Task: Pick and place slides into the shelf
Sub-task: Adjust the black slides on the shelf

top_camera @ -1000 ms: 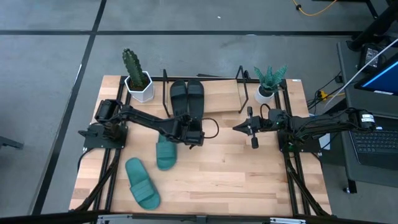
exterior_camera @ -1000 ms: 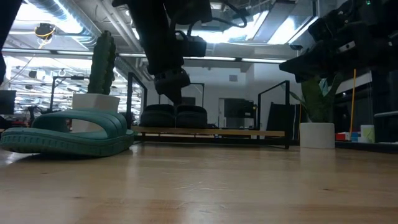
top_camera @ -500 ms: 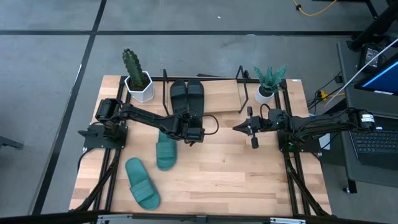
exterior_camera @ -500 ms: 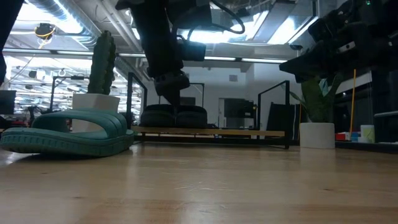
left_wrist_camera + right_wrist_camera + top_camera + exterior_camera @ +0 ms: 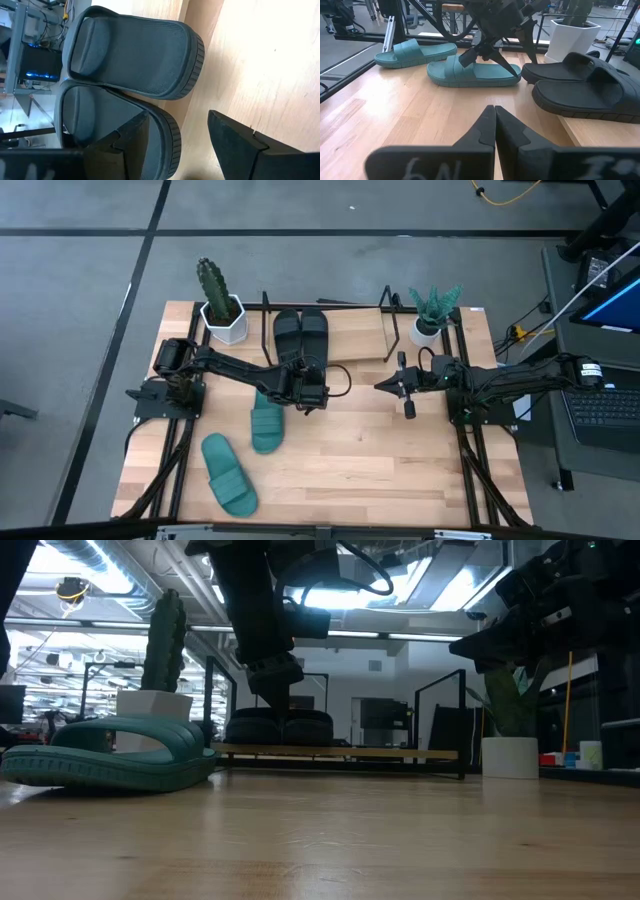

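- We see two black slides (image 5: 300, 338) already lying side by side on the shelf (image 5: 365, 340), at about 12 o'clock on the table (image 5: 380, 450), between the cactus pot (image 5: 224, 318) and the leafy plant pot (image 5: 428, 328).
- Two teal slides are not yet shelved: one teal slide (image 5: 266, 423) lies near the table's middle, at 7 o'clock from the left gripper (image 5: 312, 392), and the other teal slide (image 5: 229, 473) lies at about 7 o'clock on the table, apart from the first.
- The left gripper hangs just in front of the black pair, fingers spread and holding nothing; its wrist view shows the black slides' heels (image 5: 150, 60) between and beyond the two fingers (image 5: 235, 145).
- The right gripper (image 5: 402, 387) waits at about 3 o'clock, fingers pressed together around nothing.
- We judge the slides light, rubbery and flexible: a pinch at the toe or heel would likely let the sole droop or swing.
- The wide strap (image 5: 470, 65) looks the best hold, since it arches above the sole and leaves room for a finger beneath; a grip across the sole's side edge near the middle would also balance it.
- The textured rubber should grip well, so we expect little slipping, and nothing here looks fragile.
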`<state>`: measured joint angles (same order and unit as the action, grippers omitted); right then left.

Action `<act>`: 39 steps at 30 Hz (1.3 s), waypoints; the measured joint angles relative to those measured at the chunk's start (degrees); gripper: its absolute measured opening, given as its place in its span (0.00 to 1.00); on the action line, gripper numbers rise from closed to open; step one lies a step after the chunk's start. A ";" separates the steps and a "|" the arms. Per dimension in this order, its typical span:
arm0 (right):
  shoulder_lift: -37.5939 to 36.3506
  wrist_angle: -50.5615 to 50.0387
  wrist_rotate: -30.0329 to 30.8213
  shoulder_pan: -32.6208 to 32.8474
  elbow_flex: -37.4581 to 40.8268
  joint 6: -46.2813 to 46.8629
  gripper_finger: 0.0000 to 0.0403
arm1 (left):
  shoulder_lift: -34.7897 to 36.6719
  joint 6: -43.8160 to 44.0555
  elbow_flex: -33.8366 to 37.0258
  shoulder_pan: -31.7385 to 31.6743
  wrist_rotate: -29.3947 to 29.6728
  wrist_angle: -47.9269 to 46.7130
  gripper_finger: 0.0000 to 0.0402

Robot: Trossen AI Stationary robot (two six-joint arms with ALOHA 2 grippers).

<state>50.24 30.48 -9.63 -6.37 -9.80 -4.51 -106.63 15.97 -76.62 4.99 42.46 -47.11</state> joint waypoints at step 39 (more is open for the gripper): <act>0.00 -1.20 0.02 0.02 0.00 -0.46 0.01 | -0.37 -10.61 7.41 -0.18 3.41 3.92 0.48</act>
<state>50.24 29.28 -9.61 -6.35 -9.80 -4.97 -107.00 5.36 -69.21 4.81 45.86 -43.19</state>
